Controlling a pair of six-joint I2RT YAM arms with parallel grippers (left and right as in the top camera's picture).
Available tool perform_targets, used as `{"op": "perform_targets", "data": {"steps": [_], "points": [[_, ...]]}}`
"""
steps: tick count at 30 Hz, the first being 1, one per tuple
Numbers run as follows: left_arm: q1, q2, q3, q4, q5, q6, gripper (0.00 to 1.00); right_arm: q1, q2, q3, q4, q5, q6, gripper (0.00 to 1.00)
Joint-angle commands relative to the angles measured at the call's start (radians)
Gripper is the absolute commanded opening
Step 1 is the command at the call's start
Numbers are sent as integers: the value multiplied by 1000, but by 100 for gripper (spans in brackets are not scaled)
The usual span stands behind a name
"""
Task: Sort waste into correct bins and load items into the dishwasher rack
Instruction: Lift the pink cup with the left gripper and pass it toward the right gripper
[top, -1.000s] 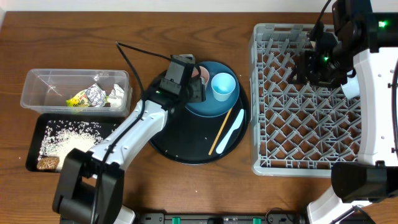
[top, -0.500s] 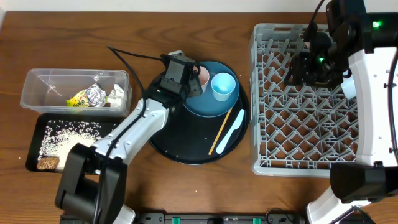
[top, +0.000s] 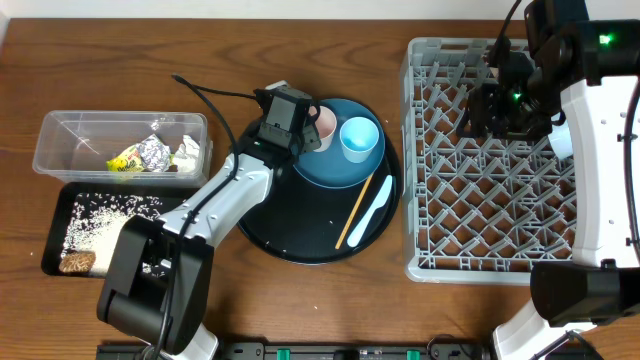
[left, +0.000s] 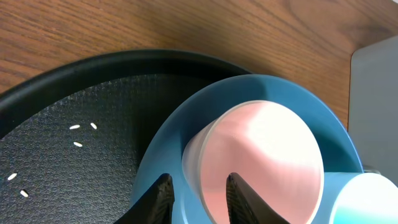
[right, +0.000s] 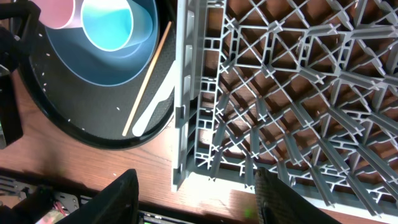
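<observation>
Left claw (left: 199, 182) set astride pink cup (left: 261, 155) rim, one jaw inside, for lifting; clamp unclear. Right claw (right: 196, 182) held open, empty, rack (right: 183, 74) beneath.

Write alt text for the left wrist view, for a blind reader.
The left gripper straddles the rim of a pink cup on a dark blue plate. Rice grains dot the round black tray beneath.

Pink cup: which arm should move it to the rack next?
Left. The left fingers straddle the rim of the pink cup on the blue plate; the right fingers hang open over the rack, far from it.
</observation>
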Motion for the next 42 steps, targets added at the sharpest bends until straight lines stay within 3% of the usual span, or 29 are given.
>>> {"op": "perform_targets", "data": {"steps": [1, 11, 14, 16, 24, 28, 31, 34, 39, 42], "points": [[5, 9, -2, -7, -14, 0, 30, 11, -9, -2, -2, -4, -16, 54], [3, 65, -2, -5, -4, -1, 29, 11, -9, -2, -2, -4, -16, 54], [4, 62, 0, 19, -4, 0, 11, 11, -9, -2, -2, -3, -16, 54], [5, 55, 3, 34, -4, 0, 6, 11, -9, -2, -2, -3, -16, 54], [5, -66, 8, 8, -4, 58, 6, 11, -9, -2, -2, -11, -16, 56], [10, -182, 8, -84, 11, 76, 6, 11, -9, -2, -2, -211, -143, 63], [33, -277, 8, -151, 162, 99, 6, 11, -9, -2, -1, -407, -271, 63], [70, -358, 7, -175, 459, 122, 6, 11, -9, -2, 0, -539, -384, 63], [142, -409, 7, -81, 1018, 127, 6, 11, -9, -10, -2, -664, -515, 62], [166, -409, 7, -37, 1184, 94, 6, 11, -9, -24, -2, -745, -595, 62]]}}
